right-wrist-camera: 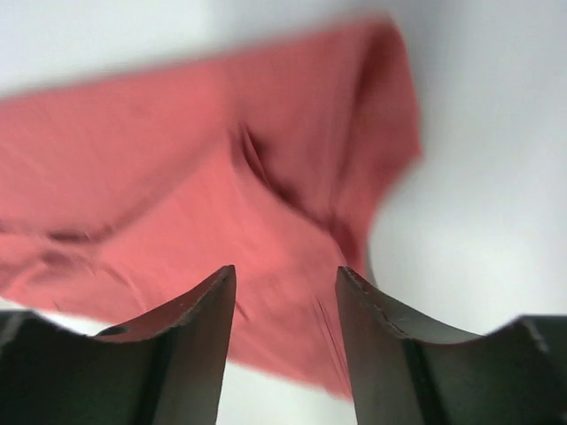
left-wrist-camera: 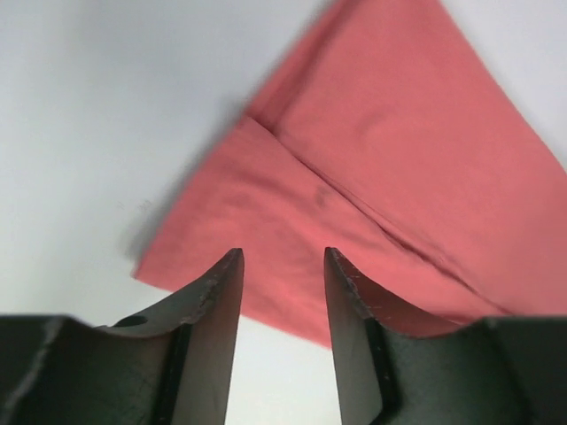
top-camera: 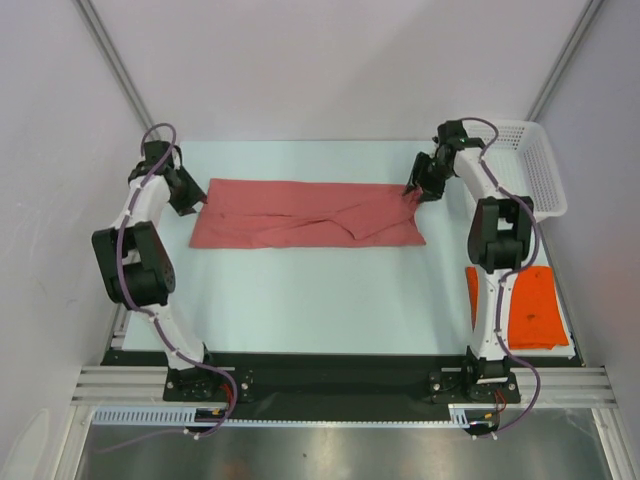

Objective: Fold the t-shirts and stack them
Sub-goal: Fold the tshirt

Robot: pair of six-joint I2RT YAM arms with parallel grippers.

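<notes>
A dusty pink-red t-shirt (top-camera: 305, 213) lies folded into a long band across the far middle of the table. My left gripper (top-camera: 196, 202) hovers at its left end, and in the left wrist view the gripper (left-wrist-camera: 283, 258) is open over the shirt's corner (left-wrist-camera: 354, 177) with nothing between its fingers. My right gripper (top-camera: 412, 190) is at the right end. It too is open (right-wrist-camera: 286, 276) above the rumpled, blurred cloth (right-wrist-camera: 204, 195). A bright orange t-shirt (top-camera: 532, 308) lies as a flat rectangle at the near right, partly hidden behind the right arm.
A white perforated basket (top-camera: 537, 160) stands at the far right corner, just behind the right arm. Grey walls close in the table on the far, left and right sides. The arm bases sit on the black rail at the near edge.
</notes>
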